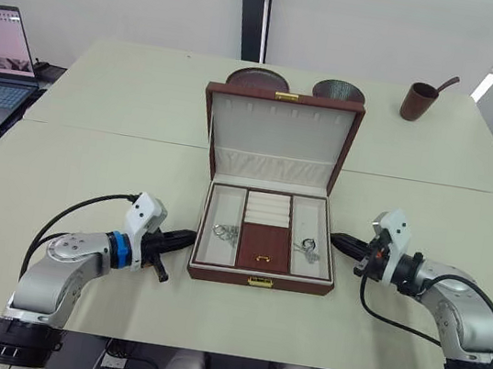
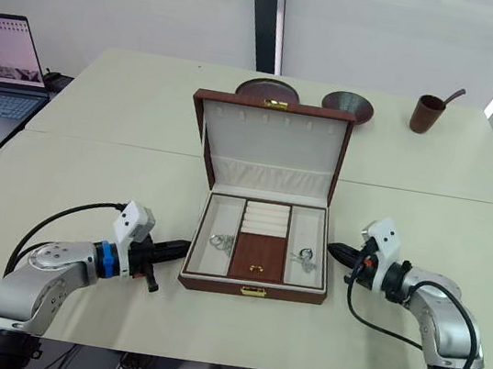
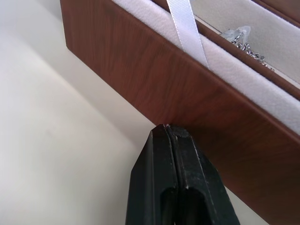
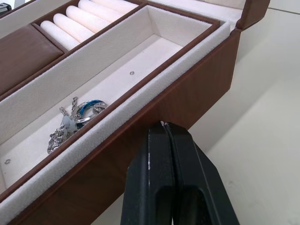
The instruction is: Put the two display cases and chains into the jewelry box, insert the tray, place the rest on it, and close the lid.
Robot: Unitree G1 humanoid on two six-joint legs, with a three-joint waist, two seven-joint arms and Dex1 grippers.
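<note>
The brown jewelry box [image 1: 260,280] stands open in the middle of the table, its lid [image 1: 276,143] upright. The tray [image 1: 268,209], with ring rolls and a brown flap, sits inside it. A small silver piece [image 1: 225,232] lies in the tray's left compartment. Another piece with a blue ring [image 4: 82,110] lies in the right one. I cannot tell whether these are the chains. The display cases are hidden. My left gripper [image 1: 185,237] is shut, its tip at the box's left wall [image 3: 197,93]. The right gripper [image 1: 338,242] is shut too, close to the right wall [image 4: 187,93].
Two round dishes [image 1: 258,79] [image 1: 338,91] stand behind the lid. A brown cup with a spoon [image 1: 419,101] is at the back right. An open laptop [image 1: 1,55] sits on a side table at the far left. A white ribbon [image 3: 185,23] hangs over the box's left rim.
</note>
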